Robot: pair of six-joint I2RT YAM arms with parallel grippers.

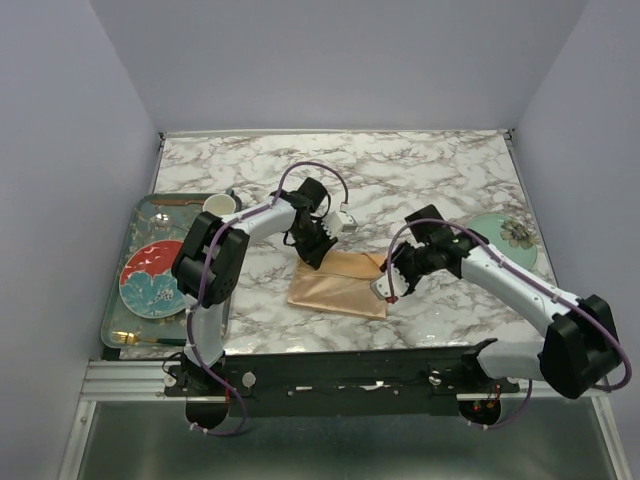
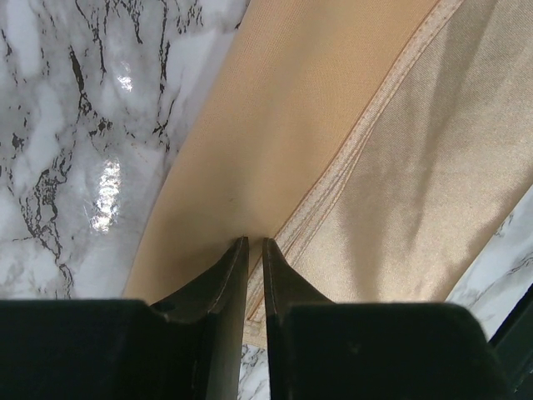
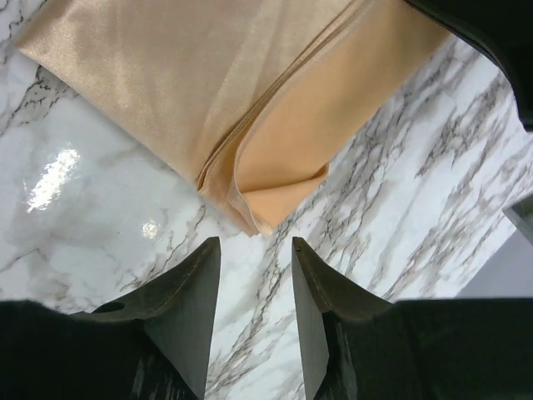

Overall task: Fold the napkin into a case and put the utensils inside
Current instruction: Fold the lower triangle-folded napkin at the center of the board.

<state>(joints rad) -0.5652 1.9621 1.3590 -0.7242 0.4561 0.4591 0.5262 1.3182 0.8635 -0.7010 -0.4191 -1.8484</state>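
1. Your left hand (image 2: pixel 256 243) is standing narrow, its fingers nearly meeting with only a slit between them. The tips are pressing down on the napkin (image 2: pixel 283 108) just beside its stitched hem (image 2: pixel 358 158). I cannot tell whether a layer is caught in that slit.
2. Your right hand (image 3: pixel 254 246) is standing with its fingers apart and holding nothing. It is hovering over bare counter (image 3: pixel 100 192) just short of the napkin's corner, where the stacked edges are fanning apart a little.
3. The napkin is lying flat as a folded rectangle on the counter between the two hands, toward the near edge in the overhead view.
4. You are handling light, thin, limp cloth with no stiffness, so whatever part you are lifting is likely going to droop and drag the rest along. Judging by the satin sheen and the glossy marble, it is going to slide rather than hold while you are pulling.
5. Be taking hold at a hem or a corner, where the doubled stitching is giving the fingers something thicker to bite. At the fanned corner, be catching only the layers you mean to move, since they are lying tight together.
6. The utensils (image 1: pixel 127 338) appear to be the small gold glint at the near end of the grey tray (image 1: pixel 108 300), well apart to the left and too small to say more. As thin, hard metal, they are probably going to be slippery.
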